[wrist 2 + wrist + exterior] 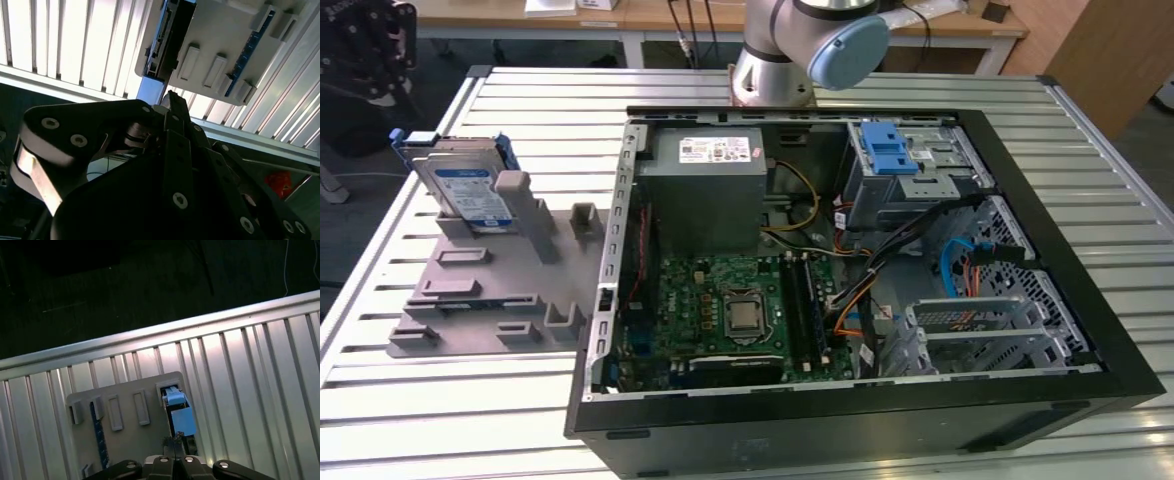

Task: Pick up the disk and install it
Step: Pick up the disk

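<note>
The slatted metal table (1101,150) carries an open black PC tower (854,430) lying on its side (green motherboard (734,310) facing up). On the exterior view's left, just beside the tower, sits a grey slotted fixture plate (480,310). The disk (464,190) stands upright on edge in a slot at that plate's far corner, so it's not in the tower yet. In the first wrist view the gripper (173,441) looks pinched closed with nothing in it. It hangs over the disk's edge, apart from it.
</note>
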Robot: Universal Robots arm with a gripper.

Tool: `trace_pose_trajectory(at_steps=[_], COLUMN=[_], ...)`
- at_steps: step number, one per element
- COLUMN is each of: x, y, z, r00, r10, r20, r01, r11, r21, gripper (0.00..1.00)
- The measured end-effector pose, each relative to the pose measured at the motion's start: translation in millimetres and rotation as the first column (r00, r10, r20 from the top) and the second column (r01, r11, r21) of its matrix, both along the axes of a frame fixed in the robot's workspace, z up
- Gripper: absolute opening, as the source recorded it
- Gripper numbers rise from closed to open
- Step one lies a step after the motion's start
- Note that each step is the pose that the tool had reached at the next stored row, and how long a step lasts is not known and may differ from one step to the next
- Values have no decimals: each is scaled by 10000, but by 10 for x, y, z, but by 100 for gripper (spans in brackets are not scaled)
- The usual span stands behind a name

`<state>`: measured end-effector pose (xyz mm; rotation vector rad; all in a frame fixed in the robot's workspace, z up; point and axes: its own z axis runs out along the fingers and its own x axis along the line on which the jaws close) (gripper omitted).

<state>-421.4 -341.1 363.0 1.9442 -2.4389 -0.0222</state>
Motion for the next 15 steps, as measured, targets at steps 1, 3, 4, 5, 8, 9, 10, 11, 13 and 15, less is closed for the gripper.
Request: trace_pose_trajectory(at_steps=[1,3,4,5,8,9,10,11,13,15], x=[-1,-1,-2,-2,-2,-3,-3,-2,-2,-3], y=[-1,-1,-1,-1,-1,0,-1,-1,-1,0], z=[-2,-8,-11,-14,-22,-24,-28,-31,-40,-52], r00=[10000,9999,9996,9992,9957,9940,9918,9894,9832,9775], r10=[35,153,257,387,918,1096,1275,1453,1824,2108], r20=[47,74,73,73,72,72,73,74,74,75], r01=[-35,-153,-257,-387,-918,-1096,-1275,-1453,-1824,-2108], r11=[10000,9999,9997,9993,9958,9940,9918,9894,9832,9775], r21=[0,1,1,4,4,4,4,4,4,4], gripper=[11,11,11,11,17,17,23,29,35,41])
